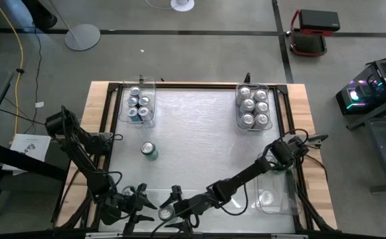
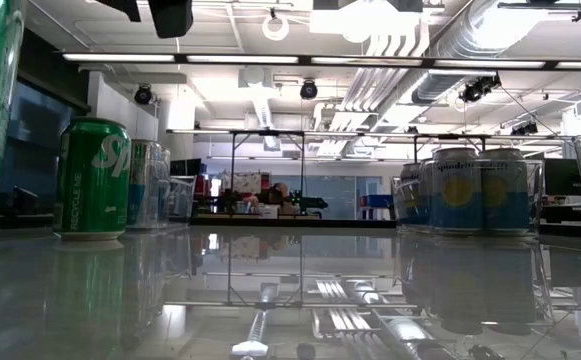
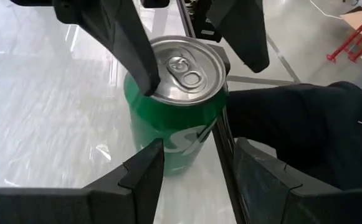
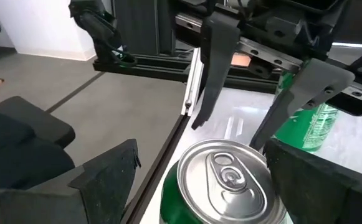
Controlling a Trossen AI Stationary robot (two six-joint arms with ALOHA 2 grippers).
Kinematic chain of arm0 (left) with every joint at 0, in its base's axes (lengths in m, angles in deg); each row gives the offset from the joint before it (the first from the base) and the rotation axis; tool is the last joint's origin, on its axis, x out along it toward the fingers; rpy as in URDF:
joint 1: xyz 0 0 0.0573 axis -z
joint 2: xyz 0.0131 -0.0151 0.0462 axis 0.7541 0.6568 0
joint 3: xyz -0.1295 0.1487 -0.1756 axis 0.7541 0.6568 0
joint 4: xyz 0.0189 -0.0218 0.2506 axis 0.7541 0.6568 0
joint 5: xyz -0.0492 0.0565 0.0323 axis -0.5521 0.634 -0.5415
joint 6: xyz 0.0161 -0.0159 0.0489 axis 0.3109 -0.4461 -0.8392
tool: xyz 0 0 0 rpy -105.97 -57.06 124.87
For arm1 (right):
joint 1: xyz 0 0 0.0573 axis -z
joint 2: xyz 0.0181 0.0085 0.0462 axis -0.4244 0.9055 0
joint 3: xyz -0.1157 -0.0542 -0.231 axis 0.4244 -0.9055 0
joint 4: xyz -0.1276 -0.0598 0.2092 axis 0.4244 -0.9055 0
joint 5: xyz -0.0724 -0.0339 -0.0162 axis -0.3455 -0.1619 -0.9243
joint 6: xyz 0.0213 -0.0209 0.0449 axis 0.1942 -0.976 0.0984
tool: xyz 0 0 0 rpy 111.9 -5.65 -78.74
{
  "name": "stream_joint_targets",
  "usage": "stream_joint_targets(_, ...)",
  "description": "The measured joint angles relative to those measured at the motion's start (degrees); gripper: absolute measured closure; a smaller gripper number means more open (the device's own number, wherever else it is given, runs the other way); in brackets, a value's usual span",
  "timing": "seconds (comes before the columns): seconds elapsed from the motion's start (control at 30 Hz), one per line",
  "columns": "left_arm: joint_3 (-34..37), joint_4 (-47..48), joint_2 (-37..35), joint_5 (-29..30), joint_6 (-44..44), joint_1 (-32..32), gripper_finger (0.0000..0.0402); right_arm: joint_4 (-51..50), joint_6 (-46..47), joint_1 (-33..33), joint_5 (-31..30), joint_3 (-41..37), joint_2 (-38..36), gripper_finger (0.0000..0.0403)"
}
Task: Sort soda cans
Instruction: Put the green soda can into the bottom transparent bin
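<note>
A green soda can with a silver top stands upright at the table's near edge. My left gripper is closed on the can, level with the can's lower body, a finger on either side. My right gripper is open, reaching from the opposite side with its fingers beside the can's top. Another green can stands alone on the table and also shows in the low view. Several cans fill the far left bin and the far right bin. My right gripper's fingers straddle the can's top, slanting down from the table's right. One fingertip lies against the rim of the top; whether it touches, I cannot tell. The can stands upright on the table.
A third clear bin at the near right holds one can. A black frame rail runs along the table's near edge beside the can. Both arms crowd the near edge; the table's middle is open.
</note>
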Motion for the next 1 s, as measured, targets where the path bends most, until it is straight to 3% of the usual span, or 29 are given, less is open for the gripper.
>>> stream_joint_targets(0.3,0.0,-1.1,0.0,0.4,0.9,0.0,0.0227,1.4,1.0,-0.4,-2.5,-0.1,0.2,0.0064)
stream_joint_targets(0.53,0.0,-1.1,0.0,0.6,0.4,0.0,0.0227,-3.1,3.9,0.2,-1.4,-0.1,0.2,0.0064)
stream_joint_targets(1.0,0.0,-1.1,0.0,2.6,-0.1,-0.2,0.0227,-3.4,0.1,0.4,-2.5,-0.1,1.2,0.0064)
